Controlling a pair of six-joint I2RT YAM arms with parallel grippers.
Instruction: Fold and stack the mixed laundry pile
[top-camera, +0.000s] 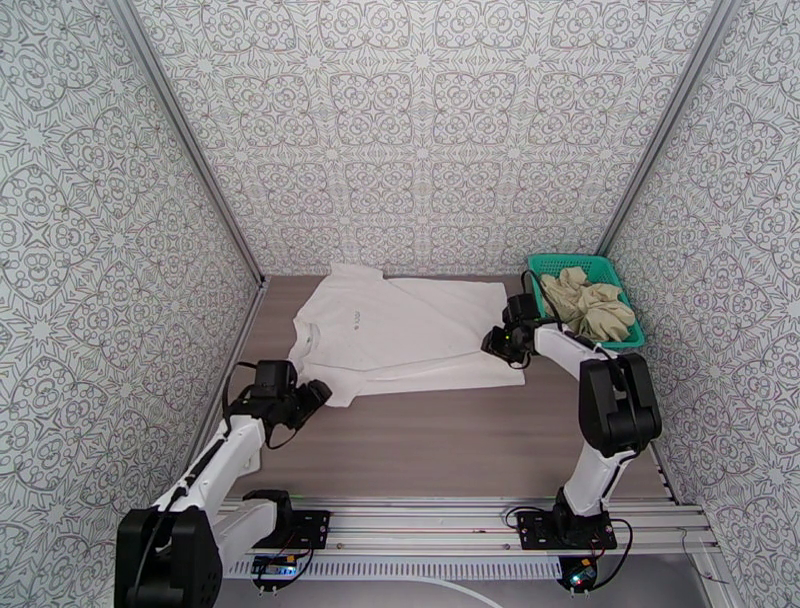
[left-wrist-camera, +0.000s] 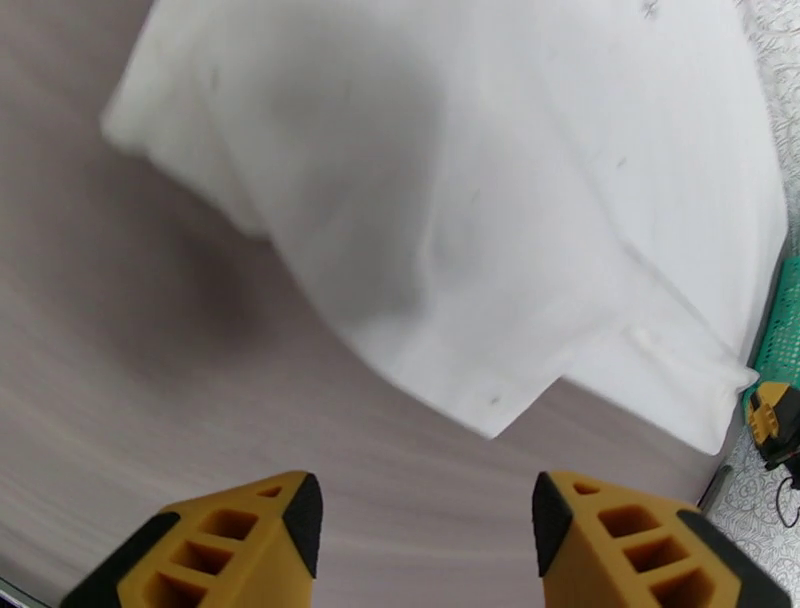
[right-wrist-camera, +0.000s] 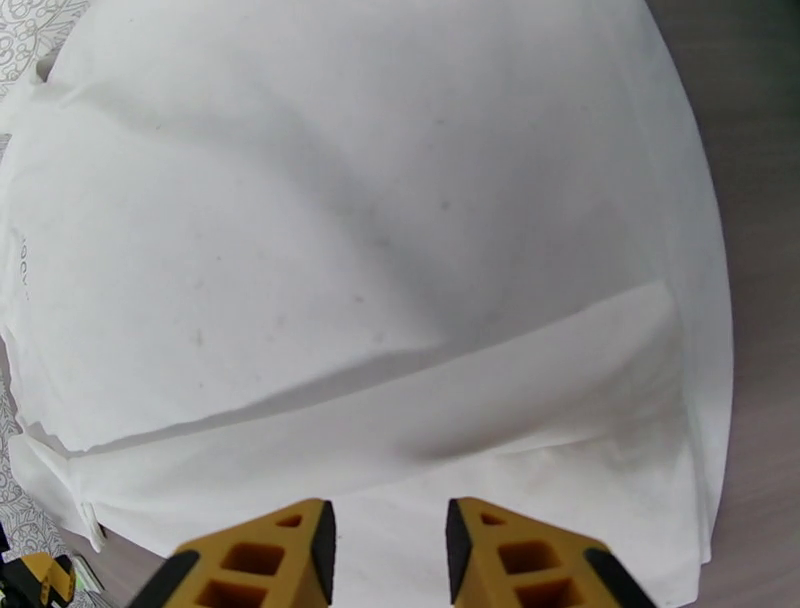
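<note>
Yellow fingers of left claw (left-wrist-camera: 425, 525) stand well apart, nothing between them, bare surface (left-wrist-camera: 150, 380) below. Right claw (right-wrist-camera: 390, 540) gapes less, also empty, tips over cloth.

- White T-shirt (top-camera: 400, 335) spread flat on the surface, chest mark up. Its near sleeve corner (left-wrist-camera: 495, 425) lies just ahead of left claw. The hem end lies under and ahead of right claw (top-camera: 497, 345).
- A band along the shirt's near edge (right-wrist-camera: 420, 420) looks turned over onto the body. Judged: lengthwise fold begun, not finished.
- Beige garment (top-camera: 592, 305) crumpled in teal mesh basket (top-camera: 560, 263), just beyond and to the right of right claw. Untouched, by the look of it.

Next move, as judged: each claw pinches its own end of the near edge. Then both carry it across together, keeping the cloth taut so the band doesn't wrinkle.
</note>
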